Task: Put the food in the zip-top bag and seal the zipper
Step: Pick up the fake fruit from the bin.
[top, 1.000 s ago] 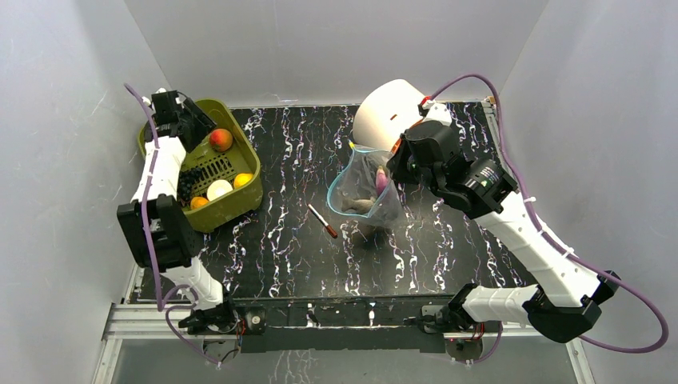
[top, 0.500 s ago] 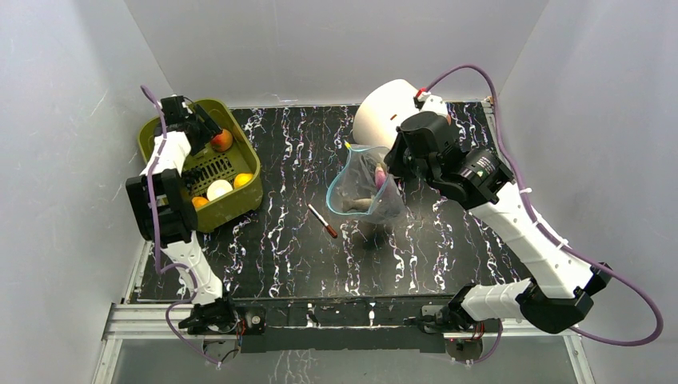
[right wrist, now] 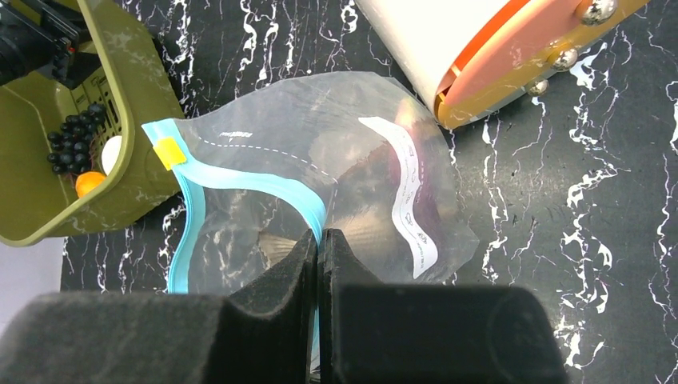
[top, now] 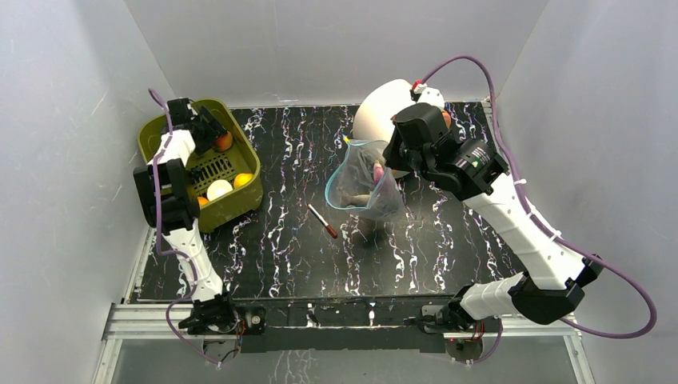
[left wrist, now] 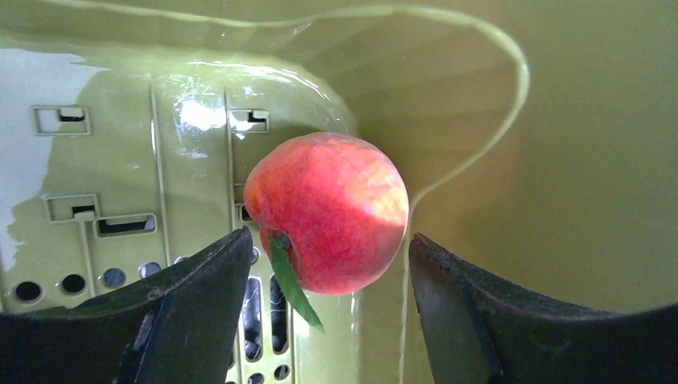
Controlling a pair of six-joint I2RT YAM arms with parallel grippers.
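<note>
The clear zip-top bag (top: 357, 190) hangs mouth-open over the middle of the table. My right gripper (right wrist: 320, 236) is shut on its teal zipper (right wrist: 185, 200) strip. Inside the bag lie a grey fish (right wrist: 360, 228) and a purple piece (top: 377, 172). My left gripper (left wrist: 329, 240) is open, low in the olive basket (top: 240, 204), one finger on each side of the red peach (left wrist: 326, 212), not touching it. A white ball (top: 218, 189), a yellow fruit (top: 242, 179), an orange fruit (right wrist: 88, 182) and dark grapes (right wrist: 76, 138) also sit in the basket.
A thin red-tipped pen (top: 323, 221) lies on the black marbled table between basket and bag. A white and orange domed object (top: 382, 112) stands at the back, just behind the bag. Grey walls close in on the left, right and back.
My left gripper has reached down into the basket to the peach and opened wider. The right arm has shifted the held bag a little back.
</note>
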